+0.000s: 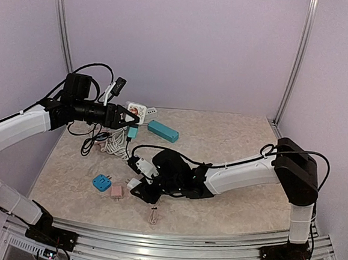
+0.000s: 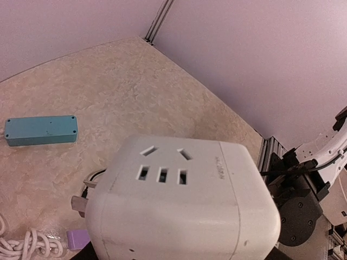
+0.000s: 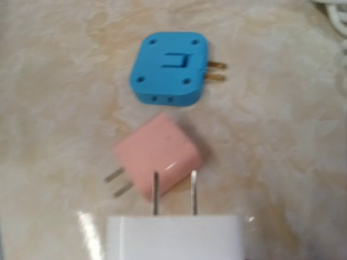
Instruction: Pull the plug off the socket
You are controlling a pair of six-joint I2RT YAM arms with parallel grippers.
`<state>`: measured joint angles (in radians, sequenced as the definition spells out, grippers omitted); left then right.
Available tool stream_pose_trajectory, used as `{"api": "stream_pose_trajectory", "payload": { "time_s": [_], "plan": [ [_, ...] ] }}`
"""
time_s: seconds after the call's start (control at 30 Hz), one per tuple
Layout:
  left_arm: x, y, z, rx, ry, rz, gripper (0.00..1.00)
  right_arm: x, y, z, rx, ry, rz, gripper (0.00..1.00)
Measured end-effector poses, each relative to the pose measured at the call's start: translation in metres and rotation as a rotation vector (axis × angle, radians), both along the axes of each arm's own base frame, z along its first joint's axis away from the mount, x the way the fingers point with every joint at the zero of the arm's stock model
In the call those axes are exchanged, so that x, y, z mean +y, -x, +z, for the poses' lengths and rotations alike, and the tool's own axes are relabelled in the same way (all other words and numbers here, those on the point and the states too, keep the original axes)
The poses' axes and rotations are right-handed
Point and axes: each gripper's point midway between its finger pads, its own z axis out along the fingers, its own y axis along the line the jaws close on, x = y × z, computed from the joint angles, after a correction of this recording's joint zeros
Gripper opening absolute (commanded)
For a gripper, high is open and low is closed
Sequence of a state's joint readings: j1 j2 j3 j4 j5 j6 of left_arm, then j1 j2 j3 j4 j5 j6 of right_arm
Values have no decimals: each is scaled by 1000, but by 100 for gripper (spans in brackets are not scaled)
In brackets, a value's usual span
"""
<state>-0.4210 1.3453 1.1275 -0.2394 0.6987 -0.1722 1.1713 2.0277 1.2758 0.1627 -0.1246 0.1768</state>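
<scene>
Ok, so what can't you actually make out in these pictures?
- Left wrist view: the white socket cube fills the bottom, hiding the fingers of the left claw.
- Left wrist view: a purple item is mostly hidden by that cube.
- Right wrist view: the white plug is cut off by the bottom edge.
- Top view: the right claw is too small, shadowed by its black wrist.

The beige table (image 1: 233, 141) carries a blue adapter (image 1: 101, 183), pink plug (image 1: 116, 192), teal box (image 1: 163, 131) and white cable (image 1: 117, 143).

Soft, even light from above; faint shadows on the desk (image 1: 239, 141). Right wrist view blurred throughout, with glare on the pink plug (image 3: 157, 154) just ahead of the right gripper (image 1: 136, 186).
</scene>
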Motion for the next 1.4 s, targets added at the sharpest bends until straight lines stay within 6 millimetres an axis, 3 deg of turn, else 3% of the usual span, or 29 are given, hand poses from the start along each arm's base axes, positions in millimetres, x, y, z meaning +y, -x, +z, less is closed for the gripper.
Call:
{"api": "stream_pose_trajectory", "payload": {
  "time_s": [0.27, 0.57, 0.73, 1.03, 1.4],
  "plan": [
    [0, -1, 0, 0, -1, 4, 5, 4, -13, -19, -26, 36, -49, 0],
    [1, -2, -1, -2, -6, 15, 5, 6, -15, -48, -12, 79, -52, 29],
    [2, -3, -1, -2, -8, 19, 5, 16, -20, -45, -22, 64, -58, 42],
    [2, -4, -2, -3, -11, 24, 5, 18, -21, -45, -23, 65, -57, 60],
    [2, -4, -2, -4, -12, 26, 5, 16, -24, -44, -35, 70, -71, 67]
  ]
}}
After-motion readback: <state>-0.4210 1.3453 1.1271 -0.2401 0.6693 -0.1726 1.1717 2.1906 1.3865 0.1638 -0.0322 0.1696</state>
